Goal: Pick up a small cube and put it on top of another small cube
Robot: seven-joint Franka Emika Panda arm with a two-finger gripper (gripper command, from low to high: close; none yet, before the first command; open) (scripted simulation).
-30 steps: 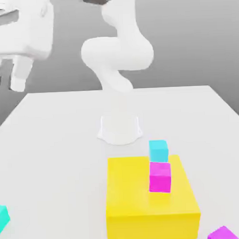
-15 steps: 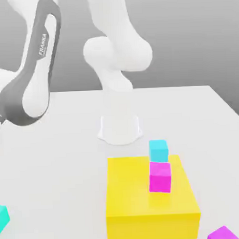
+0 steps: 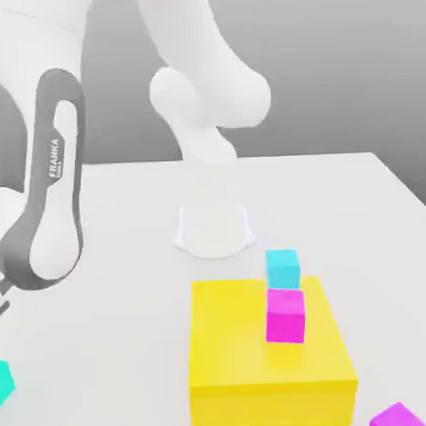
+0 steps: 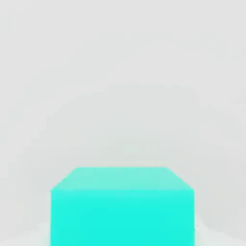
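The turquoise cube point(image 4: 122, 206) sits right under my hand, close up in the hand view, resting on the white table point(image 3: 122, 255); in the exterior view it is at that view's far left edge point(image 3: 2, 381), cut off by the frame. My claw is open about as wide as the cube, but I cannot tell whether it has hold of that cube. My arm point(image 3: 44, 206) leans down over that corner of the table. Well apart, toward the exterior view's right, lies a flat yellow block point(image 3: 258, 371) with a magenta cube point(image 3: 285, 315) standing on its top. A cyan cube point(image 3: 283, 268) rests on top of the block at its far edge. Another magenta cube point(image 3: 397, 416) peeks in at the lower right corner. Nothing stands between my hand and the yellow block.
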